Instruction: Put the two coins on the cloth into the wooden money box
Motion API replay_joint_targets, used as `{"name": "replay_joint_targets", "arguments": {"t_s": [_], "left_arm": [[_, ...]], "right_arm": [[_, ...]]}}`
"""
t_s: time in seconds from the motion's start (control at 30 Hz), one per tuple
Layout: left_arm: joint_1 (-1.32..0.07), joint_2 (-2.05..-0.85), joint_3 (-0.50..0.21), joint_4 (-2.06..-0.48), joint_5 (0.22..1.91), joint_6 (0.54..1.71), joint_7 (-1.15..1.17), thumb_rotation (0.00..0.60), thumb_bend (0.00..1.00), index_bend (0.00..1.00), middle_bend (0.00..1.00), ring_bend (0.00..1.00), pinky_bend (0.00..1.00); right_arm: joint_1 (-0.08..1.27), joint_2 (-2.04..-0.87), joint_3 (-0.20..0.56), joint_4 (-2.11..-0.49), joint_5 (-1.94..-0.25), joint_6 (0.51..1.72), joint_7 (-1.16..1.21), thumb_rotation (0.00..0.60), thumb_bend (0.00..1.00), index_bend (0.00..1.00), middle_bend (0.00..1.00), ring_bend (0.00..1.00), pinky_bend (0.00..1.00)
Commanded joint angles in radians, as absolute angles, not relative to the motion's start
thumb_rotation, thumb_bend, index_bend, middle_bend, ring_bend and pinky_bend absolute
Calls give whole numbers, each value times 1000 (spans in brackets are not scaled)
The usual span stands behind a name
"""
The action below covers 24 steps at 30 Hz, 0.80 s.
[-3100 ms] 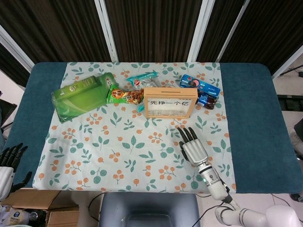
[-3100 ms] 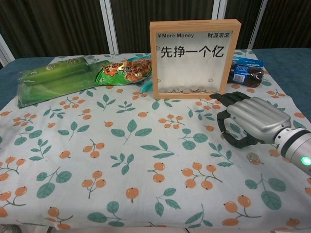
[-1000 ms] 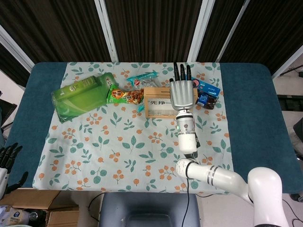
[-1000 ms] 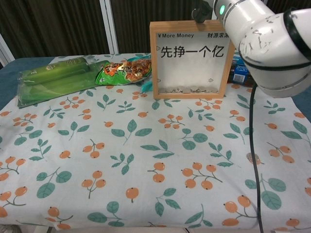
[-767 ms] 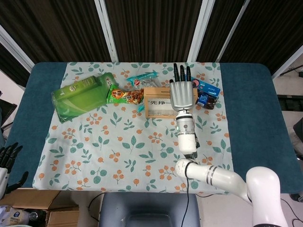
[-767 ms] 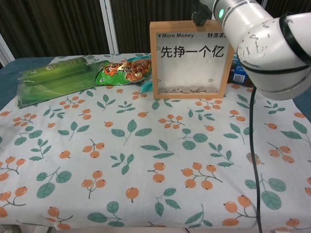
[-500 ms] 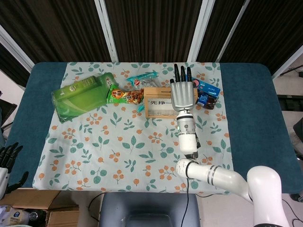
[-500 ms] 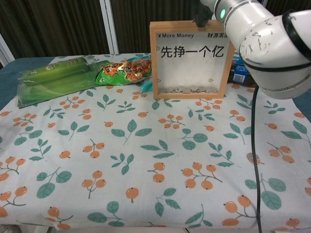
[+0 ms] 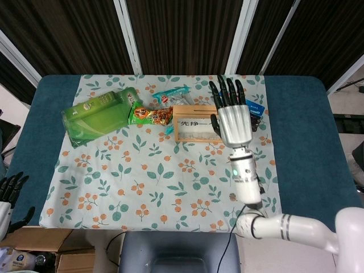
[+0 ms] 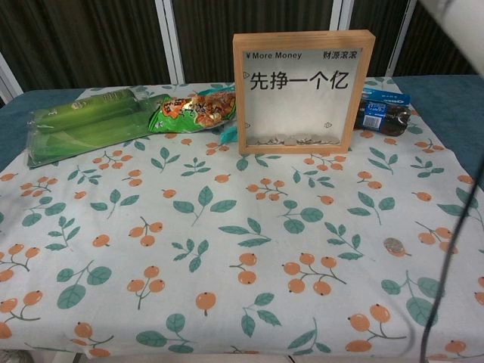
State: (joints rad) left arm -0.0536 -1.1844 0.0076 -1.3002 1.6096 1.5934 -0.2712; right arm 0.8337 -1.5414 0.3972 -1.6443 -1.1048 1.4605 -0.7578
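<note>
Head view puts the right hand (image 9: 234,116) right of the frame's middle, raised over the right end of the wooden money box (image 9: 196,123); its fingers (image 9: 227,91) are straight and spread, holding nothing. The forearm runs down toward the lower edge of the frame. At the lower left corner the left hand (image 9: 9,190) sits off the table, its dark fingers slightly apart with nothing in them.

The money box stands upright near the upper middle of the flowered cloth (image 10: 189,227), with a few coins lying at the bottom behind its clear front in the chest view. One coin (image 10: 392,245) lies flat on the cloth at the right of the chest view, well apart from the box. A second loose coin cannot be made out.

A green packet (image 9: 99,115) and a snack bag (image 9: 150,115) lie left of the box; a blue packet (image 10: 383,112) lies to its right.
</note>
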Motion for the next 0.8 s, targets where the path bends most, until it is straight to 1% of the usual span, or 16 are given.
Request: {"name": "replay_joint_targets", "arguments": {"t_s": [0.03,0.1,0.2,0.3,0.4,0.53,0.8], "left_arm": [[-56,-1186,8,-1304,1612,1591,-264,600,369,0,0,0,31],[-59,-1188,7,-1308,1614,1589,-259,600,368,0,0,0,31],[-62,-1193,9,-1311,1617,1585,-253,600,368,0,0,0,31],[-65,-1196,11,-1312,1620,1580,-243,600,368,0,0,0,31],[-65,-1199,12,-1312,1620,1579,-241,600,369,0,0,0,31],[-63,-1204,13,-1305,1617,1578,-243,600,368,0,0,0,31],[-55,-1205,13,-1293,1612,1588,-257,600,369,0,0,0,31]], "right_arm": [[604,-1347,126,-1799,-1419,1613,-581,600,537,0,11,0,0],[542,-1327,47,-1747,-1517,1661,-526,600,517,0,11,0,0],[469,-1336,-37,-1643,-1597,1697,-457,600,487,0,13,0,0],[418,-1357,-111,-1535,-1647,1683,-401,600,435,0,14,0,0],[382,-1392,-156,-1442,-1660,1640,-373,600,390,0,8,0,0],[353,-1447,-174,-1365,-1654,1581,-340,600,366,0,0,0,0],[331,-1541,-172,-1242,-1665,1486,-365,600,317,0,0,0,0]]}}
